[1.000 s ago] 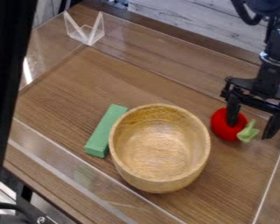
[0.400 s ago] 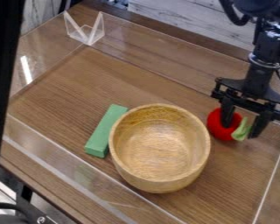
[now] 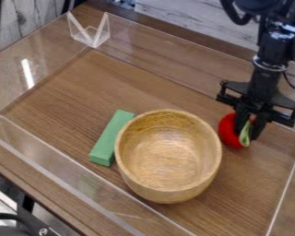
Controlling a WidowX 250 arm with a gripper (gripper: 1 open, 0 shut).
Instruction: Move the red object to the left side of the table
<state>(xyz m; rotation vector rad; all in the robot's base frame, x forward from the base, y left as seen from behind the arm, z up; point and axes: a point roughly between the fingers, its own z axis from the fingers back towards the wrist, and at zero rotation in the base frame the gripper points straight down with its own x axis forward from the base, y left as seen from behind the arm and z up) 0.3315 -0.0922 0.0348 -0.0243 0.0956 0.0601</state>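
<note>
Fingers [image 3: 245, 118] of the black gripper are closed on the red object [image 3: 232, 132], one in front of it, w/ red showing mostly on the side toward the bowl. Leafy end of the toy, lt. green, shows betw. & just below the dark fingertips, pointing toward the near edge of the view. Can't tell if the toy touches the wood or hangs just above it.

Gripper comes in from the upper R of the view, its dark arm w/ cables running up past the top edge. Red obj. sits on the R side of the view, near the bowl's upper R rim, w/ maybe a sliver of wood betw. them; contact w/ the bowl can't be made out.

Wooden bowl [image 3: 169, 157], round, lt. tan, stands upright & open, inside bare to the eye, approx. mid-view & toward the near side. Green block [image 3: 107, 138], flat & rectangular, lies at a slant just L of the bowl. Tabletop [image 3: 82, 106] is brown wood grain, w/ clear acrylic walls along its edges. Clear pointed piece [image 3: 89, 30], crown-like, is up by the far L corner, well apart from bowl, block & toy. Pale wood planks [image 3: 212, 20] run behind the tabletop, top of view.
</note>
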